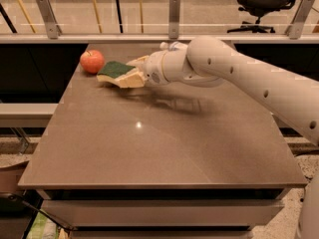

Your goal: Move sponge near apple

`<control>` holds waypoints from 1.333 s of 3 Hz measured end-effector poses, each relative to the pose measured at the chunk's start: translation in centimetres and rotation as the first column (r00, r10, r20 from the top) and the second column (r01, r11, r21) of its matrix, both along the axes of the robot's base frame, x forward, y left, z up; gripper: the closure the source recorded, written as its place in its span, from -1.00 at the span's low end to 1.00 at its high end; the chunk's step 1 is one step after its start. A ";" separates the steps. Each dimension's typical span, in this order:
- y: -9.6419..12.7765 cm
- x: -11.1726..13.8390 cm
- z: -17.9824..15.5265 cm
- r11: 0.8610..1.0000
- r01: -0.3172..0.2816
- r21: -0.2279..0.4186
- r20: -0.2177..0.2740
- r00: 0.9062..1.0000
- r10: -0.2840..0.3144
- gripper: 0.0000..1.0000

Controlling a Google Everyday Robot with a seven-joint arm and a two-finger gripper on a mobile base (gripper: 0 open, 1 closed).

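- The sponge [114,69] sits just beside the apple [92,61], at about the apple's 4 o'clock, green face up and tilted; whether they touch cannot be told.
- The gripper [126,72] is opening at the sponge's right end, one tan finger above and one beneath. The sponge appears to be slightly off the table [149,148].
- The apple rests toward 11 o'clock from the table's centre, close to the far-left edge.
- The arm [239,73] reaches in from 3 o'clock.
- Judged risk: any further push toward 10 o'clock could nudge the round apple, which would likely roll off the nearby edge.
- Letting go while the sponge is tilted could make it flop or bounce against the apple.
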State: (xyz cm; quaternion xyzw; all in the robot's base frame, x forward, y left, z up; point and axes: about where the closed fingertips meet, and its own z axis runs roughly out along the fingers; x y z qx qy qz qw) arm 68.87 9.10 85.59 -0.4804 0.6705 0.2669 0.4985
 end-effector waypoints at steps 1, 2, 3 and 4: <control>0.3 -0.1 0.0 1.000 -0.004 0.000 -0.001 1.000 0.004 -0.28; 0.5 -0.1 -0.1 1.000 -0.008 0.001 -0.002 1.000 0.008 -0.74; 0.8 -0.2 -0.1 1.000 -0.012 0.001 -0.003 1.000 0.012 -1.00; 0.8 -0.2 -0.1 1.000 -0.012 0.001 -0.003 1.000 0.012 -1.00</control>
